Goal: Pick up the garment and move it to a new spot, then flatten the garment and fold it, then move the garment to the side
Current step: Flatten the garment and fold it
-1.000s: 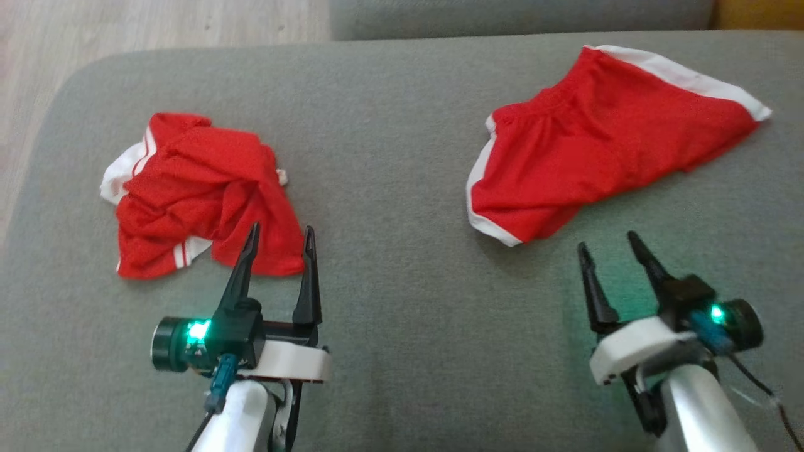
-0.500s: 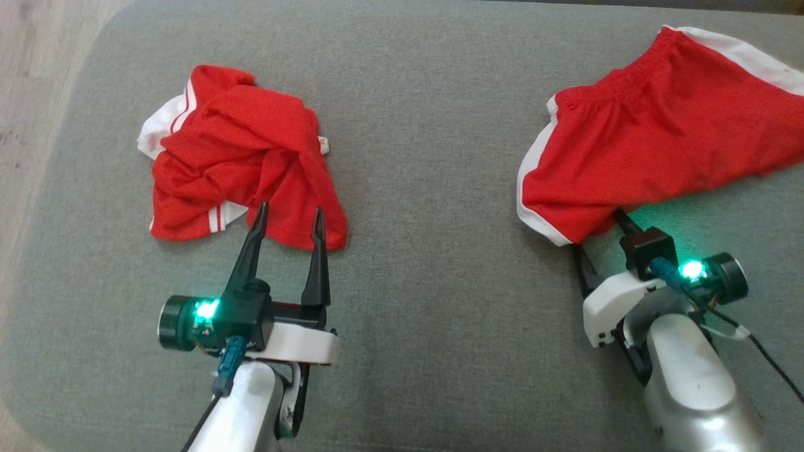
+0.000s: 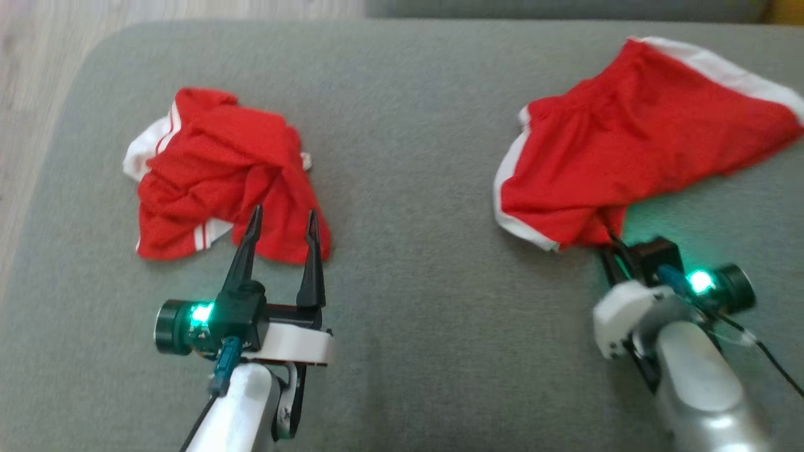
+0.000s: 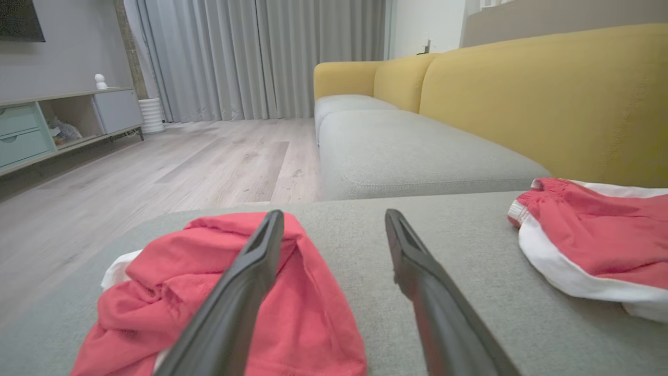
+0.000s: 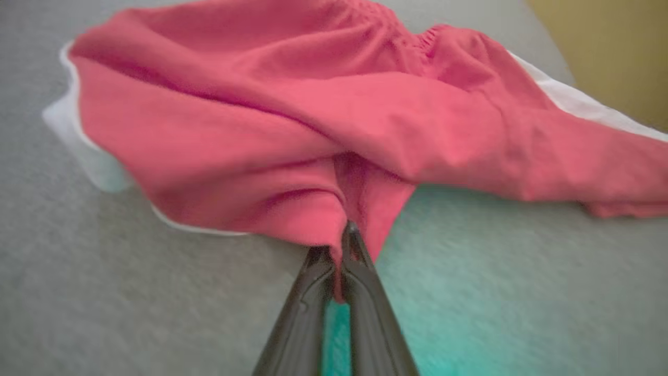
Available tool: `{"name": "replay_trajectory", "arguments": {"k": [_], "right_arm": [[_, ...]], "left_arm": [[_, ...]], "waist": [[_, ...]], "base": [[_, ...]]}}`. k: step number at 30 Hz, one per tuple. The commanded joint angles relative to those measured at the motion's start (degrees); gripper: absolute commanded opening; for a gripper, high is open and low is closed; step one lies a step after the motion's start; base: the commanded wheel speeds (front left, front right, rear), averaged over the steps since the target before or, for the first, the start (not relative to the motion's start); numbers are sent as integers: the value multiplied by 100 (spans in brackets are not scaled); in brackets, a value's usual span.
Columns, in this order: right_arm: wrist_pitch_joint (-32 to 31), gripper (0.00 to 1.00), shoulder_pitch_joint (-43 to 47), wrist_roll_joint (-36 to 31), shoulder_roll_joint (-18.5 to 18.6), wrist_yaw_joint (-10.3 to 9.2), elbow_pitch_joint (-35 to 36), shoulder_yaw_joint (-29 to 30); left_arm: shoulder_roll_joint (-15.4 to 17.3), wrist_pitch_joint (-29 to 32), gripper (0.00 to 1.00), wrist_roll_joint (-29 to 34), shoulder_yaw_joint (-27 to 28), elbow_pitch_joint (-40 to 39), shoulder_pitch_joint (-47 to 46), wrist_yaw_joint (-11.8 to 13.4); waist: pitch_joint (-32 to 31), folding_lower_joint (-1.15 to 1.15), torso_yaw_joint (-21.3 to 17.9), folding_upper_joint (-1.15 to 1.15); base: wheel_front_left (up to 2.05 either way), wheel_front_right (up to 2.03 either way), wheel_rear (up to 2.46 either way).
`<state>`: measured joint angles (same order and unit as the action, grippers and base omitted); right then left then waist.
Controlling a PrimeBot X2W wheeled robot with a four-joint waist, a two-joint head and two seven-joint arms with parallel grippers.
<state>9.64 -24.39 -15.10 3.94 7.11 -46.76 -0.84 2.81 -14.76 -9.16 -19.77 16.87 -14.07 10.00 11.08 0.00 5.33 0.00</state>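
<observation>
- In the left wrist view, a low cabinet (image 4: 62,125) stands against the wall at far left. It has 2 teal drawers, and 1 open compartment (image 4: 65,122) holds something small, too blurred to name.
- A wooden floor (image 4: 182,167) runs between that cabinet and the seating.
- A crumpled red garment (image 3: 213,163) with white trim lies bunched on the left part of the grey cushion (image 3: 408,188).
- The left pincer (image 3: 282,216) has its 2 dark fingers spread wide and holds nothing.
- In the head view, the left pincer's tips overlap the near edge of the crumpled red garment. I cannot tell whether they touch it.
- In the left wrist view, 1 finger of that pincer lies across the crumpled garment and the other across bare cushion.
- The middle of the grey cushion separates the 2 pieces of clothing, which lie well apart.
- The red shorts (image 3: 628,144), white-edged with a gathered waistband, lie spread on the right part of the cushion.
- The right pincer (image 3: 612,248) is closed tight on a fold at the near edge of the red shorts. In the right wrist view the cloth puckers toward the pinch (image 5: 336,245).
- A green glow tints the cushion beside that pincer.
- A yellow sofa (image 4: 548,94) backs the cushion at the right of the left wrist view.
</observation>
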Motion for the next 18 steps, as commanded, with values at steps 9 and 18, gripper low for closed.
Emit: {"name": "replay_trajectory", "arguments": {"k": [9, 18], "right_arm": [[-622, 0, 676, 449, 1230, 37, 719, -149], [-1913, 100, 1259, 688, 2135, 37, 1654, 847]], "left_arm": [[7, -24, 100, -178, 175, -199, 163, 59], [7, -24, 100, -294, 66, -236, 297, 122]], "waist": [[-737, 0, -546, 0], [-821, 0, -531, 0]], "base": [[0, 0, 0], [0, 0, 0]]}}
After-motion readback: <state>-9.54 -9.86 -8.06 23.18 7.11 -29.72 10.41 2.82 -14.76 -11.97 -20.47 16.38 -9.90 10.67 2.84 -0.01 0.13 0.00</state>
